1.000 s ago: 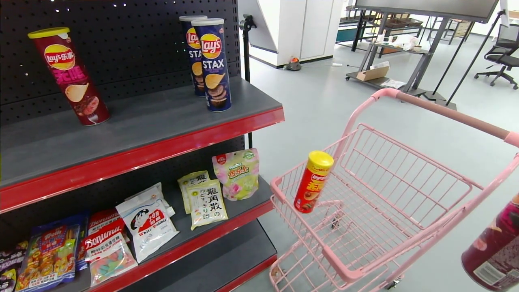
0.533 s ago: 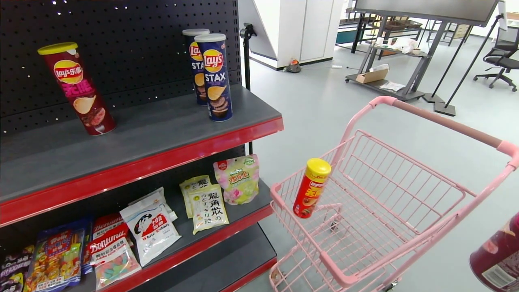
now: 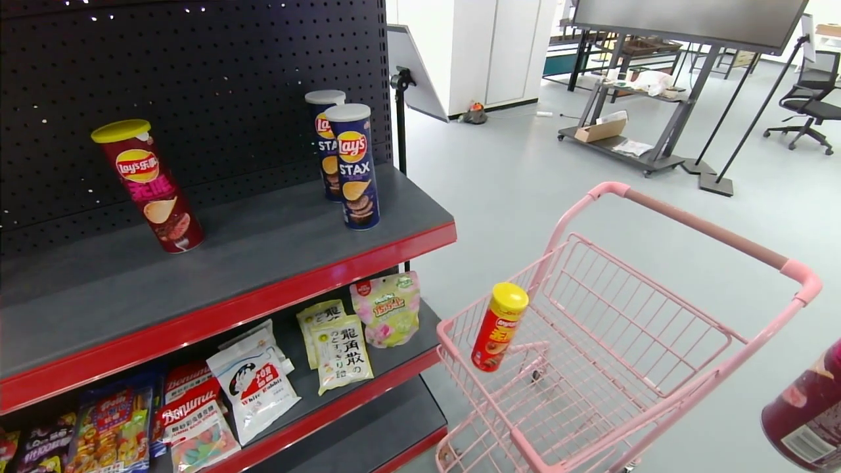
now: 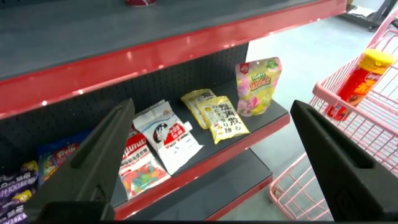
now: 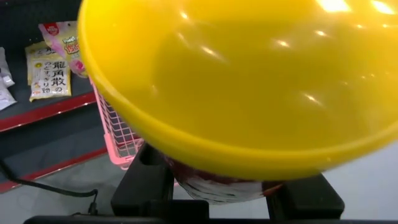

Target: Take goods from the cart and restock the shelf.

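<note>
While low, right jaws seemingly around can (image 3: 805, 417)

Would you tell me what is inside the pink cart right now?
One red chip can with a yellow lid leans in the corner of the cart nearest the shelf. Elsewhere bare wire shows; the basket's near end is out of frame.

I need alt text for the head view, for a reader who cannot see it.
A pink cart holding one red can with a yellow lid stands right of a dark shelf. Its upper board carries a maroon can and two blue cans; snack bags lie below. A dark-red can shows at lower right.
</note>
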Tool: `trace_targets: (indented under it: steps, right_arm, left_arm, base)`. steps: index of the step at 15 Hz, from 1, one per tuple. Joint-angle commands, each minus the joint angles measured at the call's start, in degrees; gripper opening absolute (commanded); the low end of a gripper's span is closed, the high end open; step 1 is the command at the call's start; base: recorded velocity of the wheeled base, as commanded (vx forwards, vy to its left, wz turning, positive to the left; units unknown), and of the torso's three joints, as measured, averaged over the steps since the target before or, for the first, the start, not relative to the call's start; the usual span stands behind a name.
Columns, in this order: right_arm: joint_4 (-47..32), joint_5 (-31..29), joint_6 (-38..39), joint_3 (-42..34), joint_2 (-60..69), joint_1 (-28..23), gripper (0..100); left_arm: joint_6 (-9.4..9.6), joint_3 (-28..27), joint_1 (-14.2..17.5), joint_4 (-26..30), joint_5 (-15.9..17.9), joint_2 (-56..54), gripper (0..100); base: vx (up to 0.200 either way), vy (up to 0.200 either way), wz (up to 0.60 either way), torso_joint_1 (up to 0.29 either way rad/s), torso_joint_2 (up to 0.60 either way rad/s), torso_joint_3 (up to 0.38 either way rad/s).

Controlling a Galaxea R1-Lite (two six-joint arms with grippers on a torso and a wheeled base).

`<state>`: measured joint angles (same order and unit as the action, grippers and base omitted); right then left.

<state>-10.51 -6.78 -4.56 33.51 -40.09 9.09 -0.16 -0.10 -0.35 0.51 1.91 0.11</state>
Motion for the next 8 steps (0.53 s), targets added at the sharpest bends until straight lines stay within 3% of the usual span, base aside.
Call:
trace_targets:
  steps: [1, 8]
  right_arm:
    - [-0.04, 0.01, -0.01, 0.15, -0.86, 0.05, 0]
    - [1.19, 0.01, -0.01, 0.33, -3.15, -0.04, 0]
  left_arm:
    - [-0.02, 0.01, 0.0, 0.02, 0.02, -0.02, 100]
    - [-0.02, 0.01, 0.0, 0.02, 0.02, -0.02, 100]
  base:
    - [0.0, 0.0, 0.0, 0.163, -0.4, -0.242]
    - [0.0, 0.0, 0.0, 0.156, -0.37, -0.217]
